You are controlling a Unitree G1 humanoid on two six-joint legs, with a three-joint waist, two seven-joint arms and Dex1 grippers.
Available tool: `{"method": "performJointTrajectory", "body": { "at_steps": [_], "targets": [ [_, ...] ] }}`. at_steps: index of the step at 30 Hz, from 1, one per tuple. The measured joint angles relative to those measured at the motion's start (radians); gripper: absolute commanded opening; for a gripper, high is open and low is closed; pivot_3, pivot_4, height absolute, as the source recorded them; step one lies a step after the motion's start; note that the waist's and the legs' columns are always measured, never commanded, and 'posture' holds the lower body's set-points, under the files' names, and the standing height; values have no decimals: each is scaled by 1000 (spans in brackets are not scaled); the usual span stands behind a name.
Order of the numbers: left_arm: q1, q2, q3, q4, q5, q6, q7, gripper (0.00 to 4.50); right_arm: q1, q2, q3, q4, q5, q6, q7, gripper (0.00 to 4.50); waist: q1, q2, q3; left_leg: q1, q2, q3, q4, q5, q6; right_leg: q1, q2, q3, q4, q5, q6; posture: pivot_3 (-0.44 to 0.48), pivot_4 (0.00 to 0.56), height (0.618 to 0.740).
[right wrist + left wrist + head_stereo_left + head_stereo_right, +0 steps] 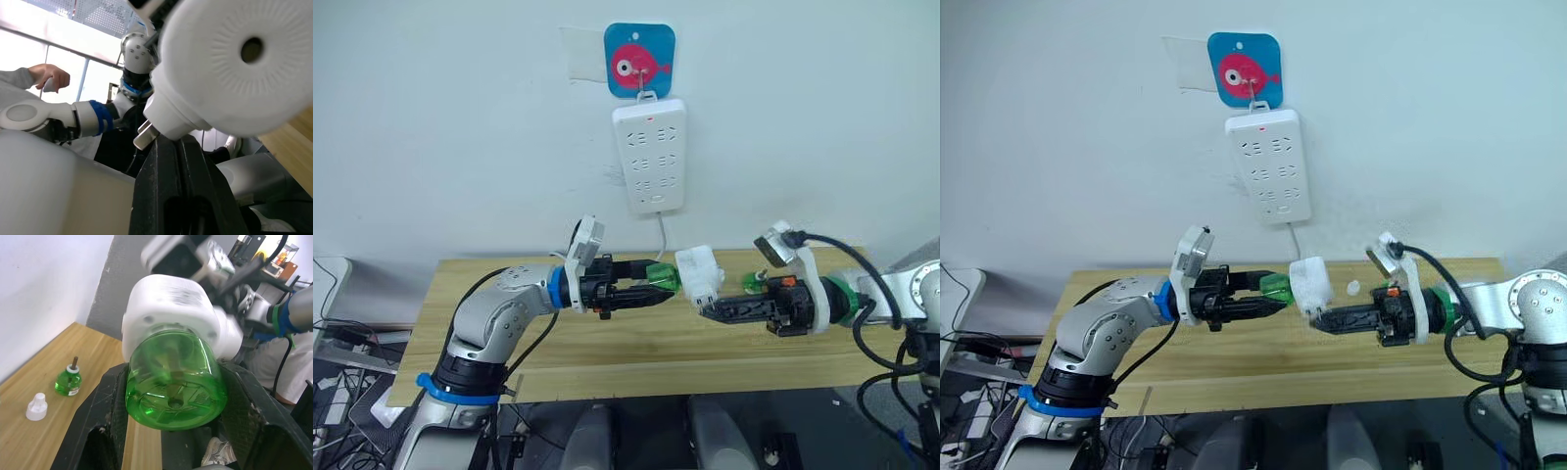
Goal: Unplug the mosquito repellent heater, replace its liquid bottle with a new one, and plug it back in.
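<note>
- The mosquito repellent heater [699,274] is sitting unplugged in mid-air above the wooden table [607,362], between my 2 arms and well below the power strip [649,157] on the wall.
- My right gripper [710,311] is only up against the heater's lower edge — fingers closed on nothing, dome facing my wrist camera.
- My left gripper [661,287] is clamping the green liquid bottle [173,382], its 2 fingers pressing either side of the clear body while the neck is sitting inside the heater.
- The bottle's long axis is running level, in line with my left forearm and pointing at the right gripper — so I judge the twist has to turn about that line.
- A second green bottle [68,380] and a white cap [36,407] are standing on the table, just beside each other, nearer my right arm.
</note>
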Motion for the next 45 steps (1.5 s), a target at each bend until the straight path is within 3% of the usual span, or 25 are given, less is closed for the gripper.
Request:
{"method": "performJointTrajectory", "body": {
  "at_steps": [11,15,17,20,23,25,29,31,35,45],
  "targets": [
    [5,18,-11,22,38,-10,-5,2251,-58,52,47,38,52,-65,-74,53,0,-1,1,-2,0,0,0,0,0,-1,0,0,-1,0,0,-151,234,740],
    [12,15,-33,22,37,-2,-10,2251,-36,-9,43,-13,43,-66,-53,53,1,-1,1,-3,0,-1,0,0,0,-2,0,-1,-1,0,0,-148,234,740],
    [14,16,-44,23,30,25,-12,2251,-14,-41,22,-82,-52,-66,23,53,1,-1,1,-6,0,-1,0,0,0,-5,0,-1,-1,0,0,-149,235,740],
    [16,18,-47,27,11,74,-13,2251,15,-98,0,-170,-240,-123,194,660,1,-1,1,-6,0,0,0,0,0,-6,0,-1,0,0,0,-139,236,740],
    [21,59,-34,30,-39,161,-33,2251,140,-251,23,-263,-617,-422,509,1685,1,-1,1,-7,0,0,0,0,0,-8,1,-1,0,-1,1,-136,235,740],
    [20,75,-20,24,-73,198,-52,2251,204,-293,27,-236,-822,-619,662,2363,1,-1,1,-7,0,1,0,0,0,-8,1,0,1,-1,1,-151,234,740],
    [26,123,-24,13,-104,246,-106,2251,261,-244,30,-125,-1143,-1072,884,3825,-6,-1,1,-5,1,3,0,0,0,-8,1,2,2,0,1,-163,227,740],
    [24,130,-40,12,-104,254,-130,2251,254,-178,42,-106,-1220,-1205,929,4481,-8,-1,1,-5,2,3,1,0,-1,-8,1,1,4,0,1,-169,223,740],
    [1,125,-65,16,-103,259,-158,2251,231,-73,90,-128,-1298,-1354,990,4481,-4,-1,1,-5,1,1,1,1,-2,-9,1,1,5,0,0,-171,221,740],
    [-22,123,-73,18,-103,267,-180,2251,231,33,128,-158,-1418,-1556,1021,4481,-2,-1,1,-5,0,0,1,2,-4,-9,-1,1,7,0,0,-161,217,740]
  ]
}}
